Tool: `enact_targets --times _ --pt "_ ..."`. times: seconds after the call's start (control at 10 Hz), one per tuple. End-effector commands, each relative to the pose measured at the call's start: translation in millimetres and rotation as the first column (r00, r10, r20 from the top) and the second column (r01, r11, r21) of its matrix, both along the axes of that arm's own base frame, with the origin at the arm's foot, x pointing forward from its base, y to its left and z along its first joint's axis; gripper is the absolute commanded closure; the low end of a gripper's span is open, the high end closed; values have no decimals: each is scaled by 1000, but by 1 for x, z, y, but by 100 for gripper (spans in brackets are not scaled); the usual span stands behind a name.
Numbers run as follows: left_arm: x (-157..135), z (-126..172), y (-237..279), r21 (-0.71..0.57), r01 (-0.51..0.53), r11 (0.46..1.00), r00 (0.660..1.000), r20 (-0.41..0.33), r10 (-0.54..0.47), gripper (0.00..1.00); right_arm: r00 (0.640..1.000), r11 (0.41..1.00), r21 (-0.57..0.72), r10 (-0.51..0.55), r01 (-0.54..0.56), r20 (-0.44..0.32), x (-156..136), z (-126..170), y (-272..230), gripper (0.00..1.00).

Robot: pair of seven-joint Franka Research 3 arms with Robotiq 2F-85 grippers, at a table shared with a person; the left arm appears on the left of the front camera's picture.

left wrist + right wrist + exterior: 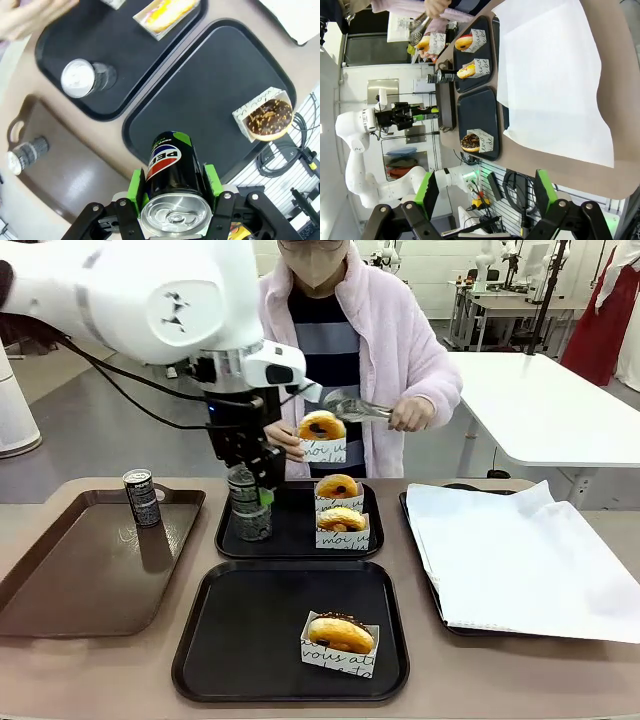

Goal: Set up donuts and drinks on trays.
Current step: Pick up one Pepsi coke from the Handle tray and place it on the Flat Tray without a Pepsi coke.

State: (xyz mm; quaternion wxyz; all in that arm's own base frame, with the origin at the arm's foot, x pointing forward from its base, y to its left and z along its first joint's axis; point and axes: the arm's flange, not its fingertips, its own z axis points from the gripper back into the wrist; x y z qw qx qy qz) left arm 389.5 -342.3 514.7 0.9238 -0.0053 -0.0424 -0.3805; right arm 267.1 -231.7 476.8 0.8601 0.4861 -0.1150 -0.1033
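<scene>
My left gripper (250, 492) hangs over the left edge of the near black tray, shut on a dark drink can (170, 165) held upright between the green pads. Beyond it a second can (253, 524) stands on the far tray, and a third can (141, 497) stands on the brown tray. Two sleeved donuts (338, 489) sit on the far tray. A chocolate-iced donut (340, 634) lies on the near black tray (250, 630). The person holds another sleeved donut (322, 430) with tongs (360, 408). My right gripper (485, 195) is open and holds nothing, high above the table's right end.
A brown rectangular tray (80, 570) lies at the left. A tray lined with white paper (520, 560) takes up the right side. The person stands at the far edge, both hands near the far tray. Cables hang off the table's near edge (280, 160).
</scene>
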Motion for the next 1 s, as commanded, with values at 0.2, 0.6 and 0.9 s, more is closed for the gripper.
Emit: enact_targets --times 0.2,0.6,0.9 --pt "10 -19 -13 7 60 998 997 -54 -60 42 1000 1000 17 5 -5 22 1 -1 0 0" --pt "-103 28 133 80 85 993 995 -50 -82 42 1000 1000 17 5 -5 22 1 -1 0 0" --pt "-96 29 136 92 77 993 997 -39 -74 42 1000 1000 17 5 -5 22 1 -1 0 0"
